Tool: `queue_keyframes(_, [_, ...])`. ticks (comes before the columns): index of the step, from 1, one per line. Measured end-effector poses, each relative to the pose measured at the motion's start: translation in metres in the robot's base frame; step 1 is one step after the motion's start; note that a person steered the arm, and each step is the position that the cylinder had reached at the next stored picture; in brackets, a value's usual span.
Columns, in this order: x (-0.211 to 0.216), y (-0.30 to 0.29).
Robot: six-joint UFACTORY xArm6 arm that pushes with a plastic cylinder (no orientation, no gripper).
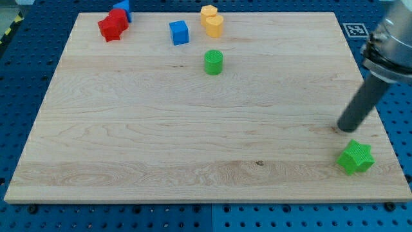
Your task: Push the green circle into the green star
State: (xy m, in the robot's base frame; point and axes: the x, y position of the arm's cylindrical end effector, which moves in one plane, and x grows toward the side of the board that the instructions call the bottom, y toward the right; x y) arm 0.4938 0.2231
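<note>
Right now my tip [343,128] sits just beside the green star [356,157], w/ the green circle [214,62] far off toward the view's top-left of the star. No hand on this rig, so no open/closed state; I judge the tip must get round behind the circle, on its side away from the star.

The green circle [214,62], a short ribbed cylinder, stands upright near the board's top, a little right of centre. The green star [356,157] lies flat near the bottom right corner, well apart from it.
</note>
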Motion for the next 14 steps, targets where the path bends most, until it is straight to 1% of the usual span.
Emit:
queue_keyframes(1, [-0.03, -0.062])
queue_keyframes(3, [-0.07, -0.232])
queue_keyframes(4, [-0.11, -0.267])
queue_keyframes(5, [-0.155, -0.269])
queue_keyframes(6, [-0.157, -0.261])
queue_keyframes(7, [-0.153, -0.228])
queue_keyframes(9, [-0.112, -0.185])
queue_keyframes(12, [-0.035, -0.088])
queue_keyframes(13, [-0.019, -0.059])
queue_keyframes(14, [-0.016, -0.03])
